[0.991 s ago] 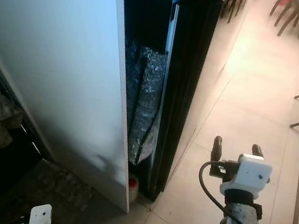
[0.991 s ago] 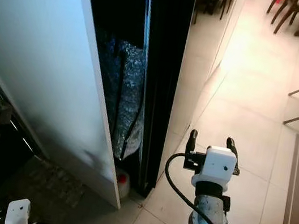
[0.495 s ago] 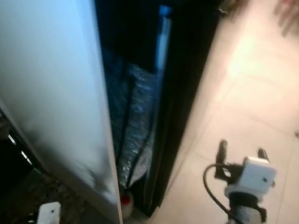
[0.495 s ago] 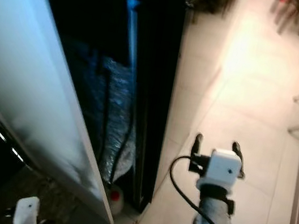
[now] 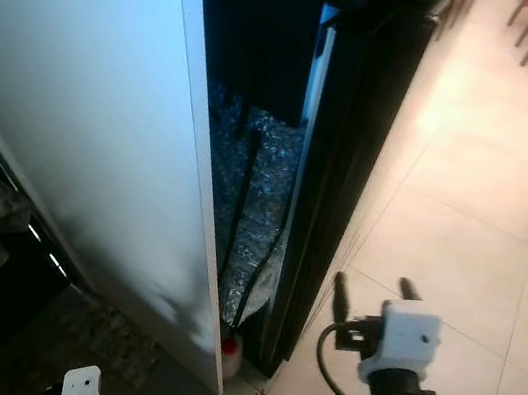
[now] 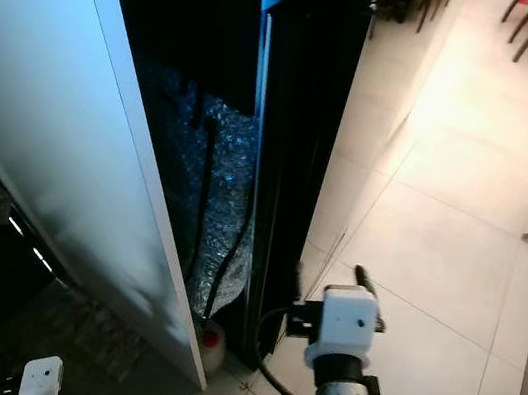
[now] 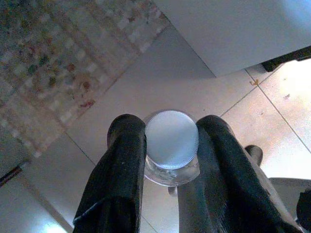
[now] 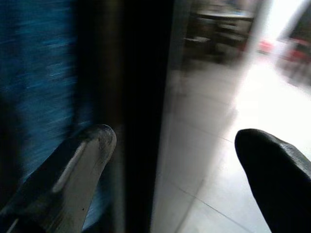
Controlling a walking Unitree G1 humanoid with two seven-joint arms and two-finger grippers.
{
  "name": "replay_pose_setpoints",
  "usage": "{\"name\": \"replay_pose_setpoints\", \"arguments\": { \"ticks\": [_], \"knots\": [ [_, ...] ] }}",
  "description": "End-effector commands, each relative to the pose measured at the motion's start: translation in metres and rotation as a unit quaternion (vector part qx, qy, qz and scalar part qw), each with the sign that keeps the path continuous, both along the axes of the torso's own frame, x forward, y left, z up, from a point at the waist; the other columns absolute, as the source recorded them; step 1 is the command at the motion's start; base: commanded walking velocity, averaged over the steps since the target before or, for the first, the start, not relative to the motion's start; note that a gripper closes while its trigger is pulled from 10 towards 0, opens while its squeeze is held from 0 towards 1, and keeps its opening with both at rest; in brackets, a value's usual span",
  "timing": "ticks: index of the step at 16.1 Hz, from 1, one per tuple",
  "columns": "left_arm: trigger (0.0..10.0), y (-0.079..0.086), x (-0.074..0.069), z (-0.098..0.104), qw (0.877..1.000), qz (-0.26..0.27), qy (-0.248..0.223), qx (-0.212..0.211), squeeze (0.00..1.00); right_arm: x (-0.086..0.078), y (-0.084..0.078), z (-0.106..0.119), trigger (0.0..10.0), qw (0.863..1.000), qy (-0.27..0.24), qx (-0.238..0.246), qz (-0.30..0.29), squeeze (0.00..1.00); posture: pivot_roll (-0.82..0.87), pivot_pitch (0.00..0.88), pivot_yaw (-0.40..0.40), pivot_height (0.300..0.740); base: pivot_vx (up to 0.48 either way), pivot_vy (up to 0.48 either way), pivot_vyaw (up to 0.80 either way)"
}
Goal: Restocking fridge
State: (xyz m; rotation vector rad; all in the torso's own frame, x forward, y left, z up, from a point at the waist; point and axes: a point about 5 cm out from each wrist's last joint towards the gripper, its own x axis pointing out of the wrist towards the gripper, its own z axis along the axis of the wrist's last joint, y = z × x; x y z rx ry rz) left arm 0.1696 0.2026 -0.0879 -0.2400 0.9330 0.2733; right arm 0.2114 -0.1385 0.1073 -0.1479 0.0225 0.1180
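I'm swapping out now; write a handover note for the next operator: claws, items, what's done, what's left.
Left claw: shut on a clear jar with a white ribbed lid, held low above the grey floor tiles.
Right claw: open and empty, raised beside the black edge of the fridge.
The wide white door panel stands ajar.
Done: jar in hand.
Left: probably open the fridge fully and shelve the jar.
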Motion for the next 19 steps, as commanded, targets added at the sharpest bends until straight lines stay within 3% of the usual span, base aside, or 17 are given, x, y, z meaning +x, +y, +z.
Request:
{"name": "replay_pose_setpoints", "arguments": {
  "ticks": [1, 4, 6, 9, 11, 14, 19],
  "knots": [
    [10.0, -0.003, -0.003, -0.002, 1.0, -0.009, 0.013, 0.002, 0.0, 0.002, 0.007, 0.008, 10.0, 0.999, -0.011, -0.012, 0.032, 0.0, -0.18, 0.089, 0.08, 0.74, 0.0, 0.0, 0.0],
    [10.0, -0.002, -0.004, -0.002, 1.0, -0.006, 0.01, 0.001, 0.0, 0.028, 0.001, 0.017, 10.0, 0.999, -0.034, -0.013, 0.001, 0.0, -0.17, 0.083, 0.077, 0.74, 0.0, 0.0, 0.0],
    [10.0, 0.0, -0.004, -0.002, 1.0, -0.007, 0.011, 0.003, 0.0, 0.044, 0.005, 0.02, 10.0, 0.999, -0.037, -0.006, 0.015, 0.0, -0.15, 0.083, 0.076, 0.74, 0.0, 0.0, 0.0],
    [10.0, 0.0, -0.004, -0.002, 1.0, -0.005, 0.011, 0.004, 0.0, 0.045, 0.017, 0.019, 10.0, 0.997, -0.024, 0.023, 0.065, 0.0, -0.14, 0.084, 0.074, 0.74, 0.0, 0.0, 0.0],
    [10.0, 0.0, -0.005, -0.002, 1.0, -0.005, 0.012, 0.005, 0.0, 0.041, 0.026, 0.018, 10.0, 0.994, -0.02, 0.005, 0.106, 0.0, -0.15, 0.086, 0.073, 0.74, 0.0, 0.0, 0.0],
    [10.0, -0.001, -0.005, -0.002, 1.0, -0.008, 0.012, 0.003, 0.0, 0.047, 0.028, 0.017, 10.0, 0.994, -0.023, -0.001, 0.104, 0.0, -0.15, 0.09, 0.077, 0.74, 0.0, 0.0, 0.0],
    [10.0, -0.001, -0.005, -0.002, 1.0, -0.01, 0.013, 0.002, 0.0, 0.077, 0.037, 0.023, 10.0, 0.993, -0.045, -0.022, 0.104, 0.0, -0.14, 0.088, 0.077, 0.74, 0.0, 0.0, 0.0]
  ]
}}
